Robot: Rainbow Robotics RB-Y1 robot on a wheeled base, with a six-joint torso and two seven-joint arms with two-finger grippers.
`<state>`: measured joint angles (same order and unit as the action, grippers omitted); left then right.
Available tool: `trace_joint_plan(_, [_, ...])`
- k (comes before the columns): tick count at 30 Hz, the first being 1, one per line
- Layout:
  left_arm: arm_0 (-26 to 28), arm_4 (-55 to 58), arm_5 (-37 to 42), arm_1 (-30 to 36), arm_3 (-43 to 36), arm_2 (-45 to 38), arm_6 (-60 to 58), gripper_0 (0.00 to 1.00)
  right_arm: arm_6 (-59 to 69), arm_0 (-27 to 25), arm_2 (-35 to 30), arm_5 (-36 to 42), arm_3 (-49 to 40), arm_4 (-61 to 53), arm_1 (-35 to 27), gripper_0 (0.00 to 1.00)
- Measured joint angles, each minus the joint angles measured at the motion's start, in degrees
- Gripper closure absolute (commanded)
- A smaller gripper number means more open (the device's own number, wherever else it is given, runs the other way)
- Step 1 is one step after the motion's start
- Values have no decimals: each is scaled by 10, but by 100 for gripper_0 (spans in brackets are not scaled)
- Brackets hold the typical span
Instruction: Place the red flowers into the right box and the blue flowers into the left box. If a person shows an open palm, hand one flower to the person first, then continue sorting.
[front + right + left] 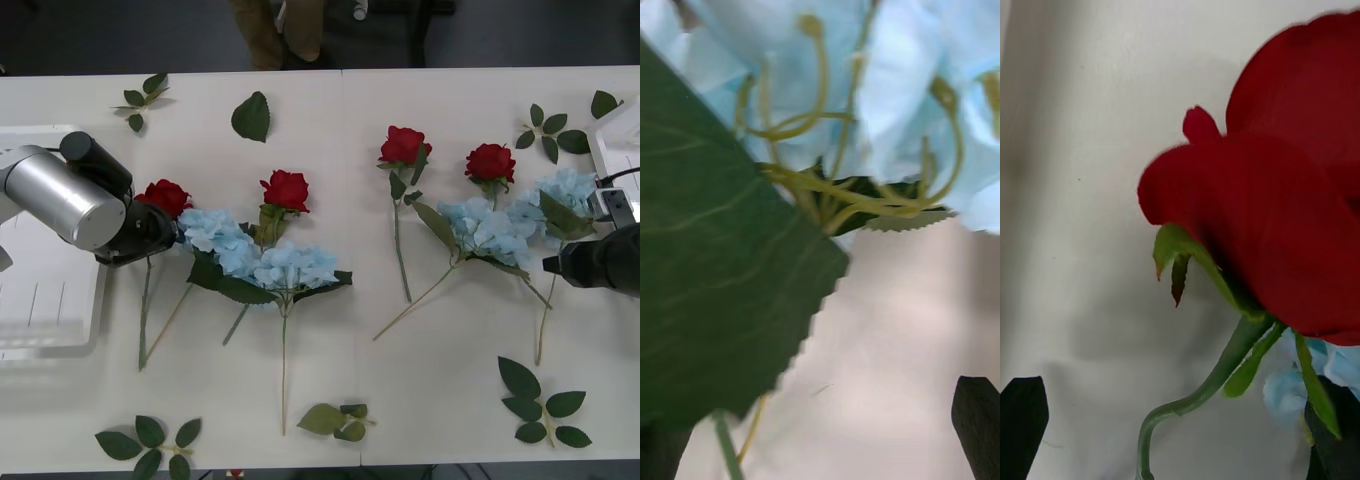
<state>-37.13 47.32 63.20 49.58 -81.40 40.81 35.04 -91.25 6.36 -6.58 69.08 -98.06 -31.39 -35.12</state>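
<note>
Four red flowers (287,189) and blue flowers (290,267) across white table (440,380), left box (50,320) at left edge

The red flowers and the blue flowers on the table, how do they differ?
The red flowers are small, tight, deep-red blooms, one per stem; the blue flowers are wide, fluffy, pale clusters. The red ones carry small leaves; the blue ones carry large dark leaves. The left gripper is at a red bloom near the left box; the right gripper is at a blue cluster. Both kinds lie flat on long thin stems.
</note>
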Motion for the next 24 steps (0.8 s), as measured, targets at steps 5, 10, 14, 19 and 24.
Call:
trace_joint_plan(5, [0,-2,0,0,0,11,0,0,0,37,7,-11,59,10,0,0])
trace_joint_plan(10, [0,-2,0,0,1,11,0,0,0,65,32,-55,110,12,0,0])
trace_joint_plan(14, [0,-5,0,0,1,11,1,43,-1,82,46,-63,141,12,0,44])
trace_joint_plan(19, [-1,-6,0,0,1,11,2,62,-1,88,61,-76,154,12,0,100])
trace_joint_plan(24, [-1,-6,0,0,1,11,2,79,-1,88,62,-76,154,8,0,100])
